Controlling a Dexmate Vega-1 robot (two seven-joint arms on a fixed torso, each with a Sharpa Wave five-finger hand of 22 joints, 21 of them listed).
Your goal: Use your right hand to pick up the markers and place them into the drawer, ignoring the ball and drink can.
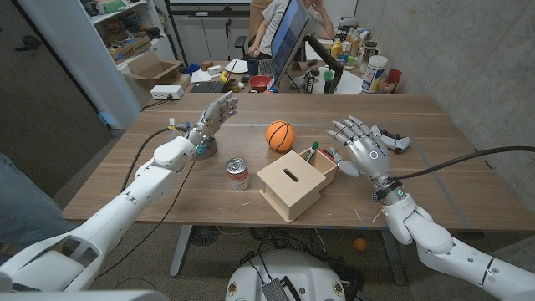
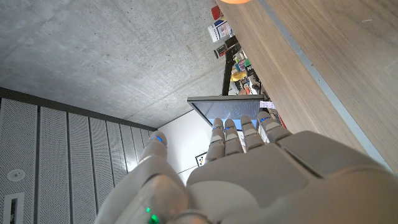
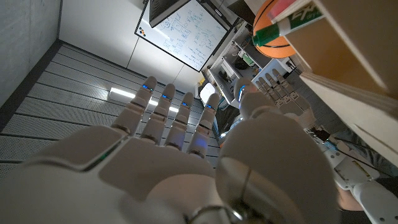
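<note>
A light wooden box [image 1: 288,186] stands at the table's middle with its drawer [image 1: 326,167] pulled out toward my right hand. A marker with a green cap [image 1: 313,153] leans in the drawer; the right wrist view shows this marker [image 3: 292,20] against the box [image 3: 348,56]. My right hand [image 1: 361,147] hovers just right of the drawer, fingers spread, holding nothing. A pale and dark object [image 1: 396,141] lies behind it, too hidden to identify. My left hand [image 1: 215,114] is raised over the table's left part, fingers apart and empty.
An orange ball [image 1: 280,135] sits behind the box and a drink can [image 1: 238,174] stands to its left. A small dark stand [image 1: 203,147] is under my left wrist. Bottles, a monitor and a person are beyond the far edge.
</note>
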